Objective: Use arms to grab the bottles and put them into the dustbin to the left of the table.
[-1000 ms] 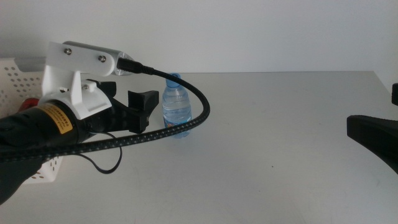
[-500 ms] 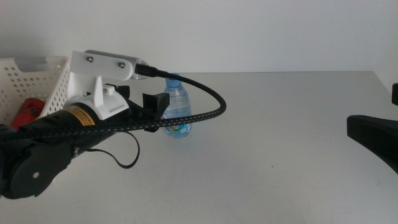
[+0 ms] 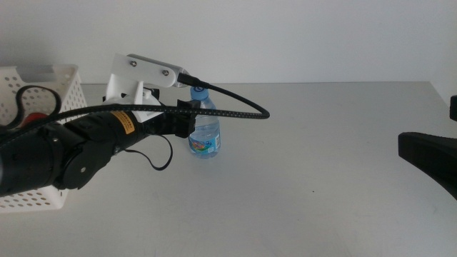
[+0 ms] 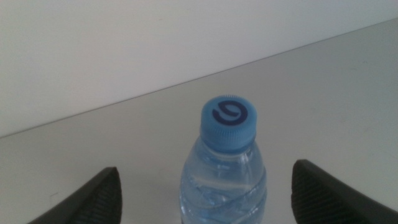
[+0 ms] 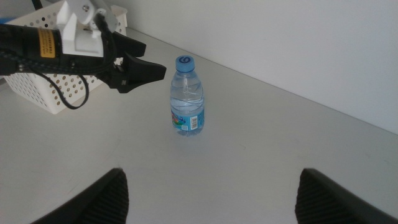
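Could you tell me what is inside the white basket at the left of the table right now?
In the middle view, a bit of something red shows inside the dustbin. The left arm and its cable cover most of the interior, so nothing else can be made out.

L arm's end effector (image 3: 187, 118) sits at the water bottle (image 3: 205, 130), jaws apart w/ bottle upright on bench (image 3: 321, 157) just ahead of them. White dustbin (image 3: 43, 89) at 9 o'clock edge. R end effector (image 3: 428, 158) waits at 3 o'clock edge.
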`<state>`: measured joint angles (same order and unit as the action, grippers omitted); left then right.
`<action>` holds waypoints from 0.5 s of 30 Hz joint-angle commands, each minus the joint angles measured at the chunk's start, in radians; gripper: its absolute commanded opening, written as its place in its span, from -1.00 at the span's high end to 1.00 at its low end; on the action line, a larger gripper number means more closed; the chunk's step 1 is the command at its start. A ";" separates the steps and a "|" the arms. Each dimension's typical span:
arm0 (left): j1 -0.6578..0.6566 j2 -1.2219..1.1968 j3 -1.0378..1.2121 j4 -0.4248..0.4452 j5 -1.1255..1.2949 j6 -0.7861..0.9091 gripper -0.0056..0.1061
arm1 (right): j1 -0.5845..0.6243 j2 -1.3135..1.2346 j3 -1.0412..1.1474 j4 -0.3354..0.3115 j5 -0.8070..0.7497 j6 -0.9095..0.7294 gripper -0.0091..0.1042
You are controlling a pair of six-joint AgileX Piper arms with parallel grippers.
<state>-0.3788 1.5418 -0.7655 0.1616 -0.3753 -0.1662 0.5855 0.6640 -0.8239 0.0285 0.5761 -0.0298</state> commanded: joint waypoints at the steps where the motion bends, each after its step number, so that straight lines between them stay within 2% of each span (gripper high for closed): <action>1: 0.003 0.010 -0.070 0.057 -0.099 -0.085 -0.77 | 0.003 -0.001 -0.026 -0.011 -0.068 -0.012 -0.39; 4: 0.004 0.079 -0.107 0.092 -0.147 -0.101 -0.77 | 0.003 -0.001 -0.026 -0.011 -0.068 -0.012 -0.39; 15: 0.013 0.311 -0.193 0.094 -0.342 -0.099 -0.77 | 0.003 -0.001 -0.026 -0.011 -0.068 -0.012 -0.39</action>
<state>-0.3709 1.8716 -0.9207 0.2666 -0.6029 -0.2499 0.5855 0.6640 -0.8239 0.0285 0.5761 -0.0298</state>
